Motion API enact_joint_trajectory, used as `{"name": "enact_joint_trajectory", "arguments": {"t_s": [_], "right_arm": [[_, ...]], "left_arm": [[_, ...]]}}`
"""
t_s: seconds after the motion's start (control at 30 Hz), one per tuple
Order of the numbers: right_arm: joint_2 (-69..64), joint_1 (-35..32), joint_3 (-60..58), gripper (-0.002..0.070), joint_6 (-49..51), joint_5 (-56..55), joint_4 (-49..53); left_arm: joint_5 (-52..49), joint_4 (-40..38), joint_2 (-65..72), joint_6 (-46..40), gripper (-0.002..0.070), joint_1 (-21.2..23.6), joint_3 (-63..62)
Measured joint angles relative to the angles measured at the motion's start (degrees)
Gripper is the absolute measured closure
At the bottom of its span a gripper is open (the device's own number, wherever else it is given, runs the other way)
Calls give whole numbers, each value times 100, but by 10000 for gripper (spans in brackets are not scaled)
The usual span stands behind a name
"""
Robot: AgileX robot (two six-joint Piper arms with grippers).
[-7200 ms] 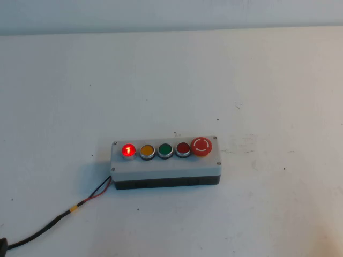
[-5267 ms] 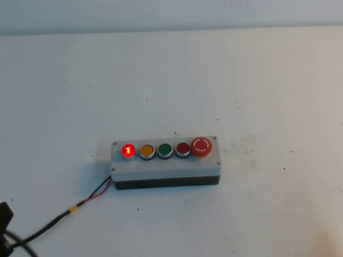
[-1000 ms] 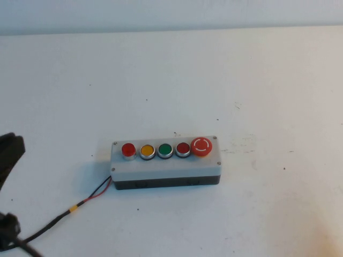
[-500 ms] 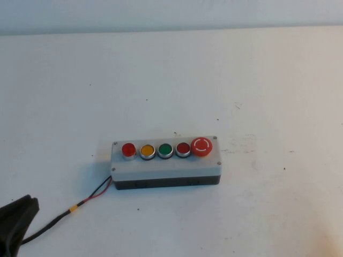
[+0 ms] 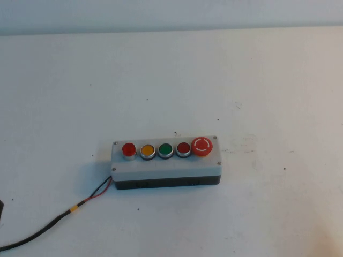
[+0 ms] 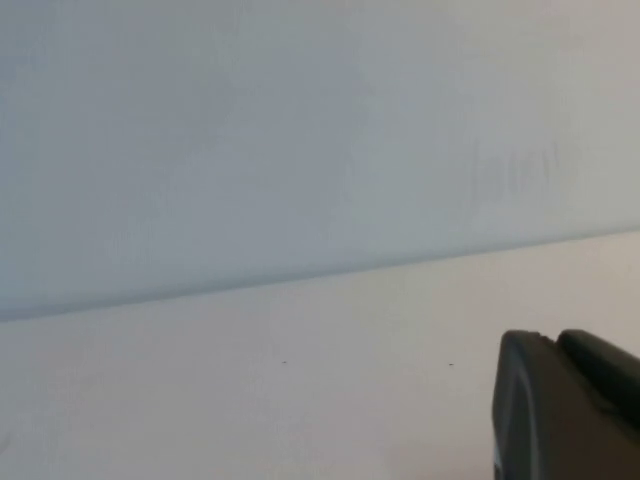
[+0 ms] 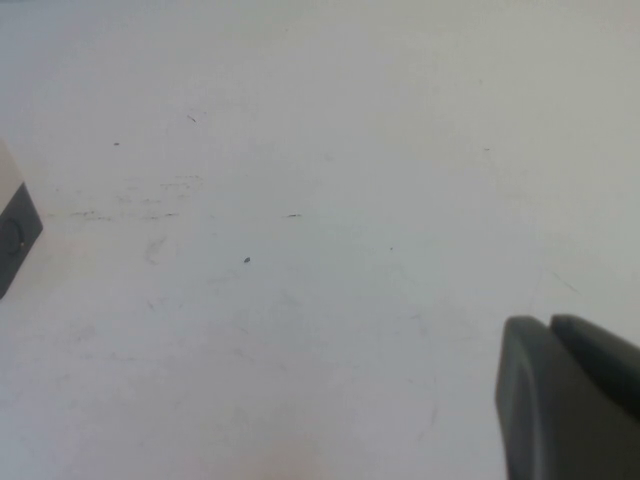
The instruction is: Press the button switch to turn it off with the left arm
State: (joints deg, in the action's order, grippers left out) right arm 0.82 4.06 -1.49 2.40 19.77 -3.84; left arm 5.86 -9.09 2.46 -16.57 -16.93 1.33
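The button switch (image 5: 128, 149) is the small red silver-ringed button at the left end of the grey box (image 5: 166, 167), beside the yellow button (image 5: 147, 150). It is not glowing. My left gripper (image 6: 555, 342) shows only in the left wrist view, its two black fingers together, empty, facing bare table and the back wall. In the high view only a dark sliver of the left arm (image 5: 1, 206) shows at the left edge. My right gripper (image 7: 548, 326) is shut and empty over bare table, with a corner of the box (image 7: 14, 222) at that view's edge.
The box also carries a green button (image 5: 165, 150), a darker red button (image 5: 183, 149) and a big red mushroom button (image 5: 202, 145). A black cable with red wire (image 5: 59, 218) runs from the box's left end to the front left corner.
The button switch glowed in the two oldest frames and is dark from one second ago on. The left arm has drawn back up and left, almost out of the high view.
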Motion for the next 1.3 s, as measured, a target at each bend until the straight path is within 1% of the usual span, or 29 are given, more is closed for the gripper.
{"name": "enact_joint_trajectory", "arguments": {"t_s": [0.1, 0.2, 0.3, 0.37, 1.3], "right_arm": [[0, 0, 0, 692, 0, 0, 0], [0, 0, 0, 692, 0, 0, 0], [0, 0, 0, 692, 0, 0, 0], [0, 0, 0, 692, 0, 0, 0], [0, 0, 0, 692, 0, 0, 0]], "left_arm": [[-632, 150, -277, 202, 677, 324, 9], [-1519, 260, -298, 463, 677, 520, 9], [-2381, 354, -298, 631, 677, 583, 9], [-2728, 388, -298, 669, 677, 583, 13], [-2818, 432, -311, 704, 677, 583, 13]]}}
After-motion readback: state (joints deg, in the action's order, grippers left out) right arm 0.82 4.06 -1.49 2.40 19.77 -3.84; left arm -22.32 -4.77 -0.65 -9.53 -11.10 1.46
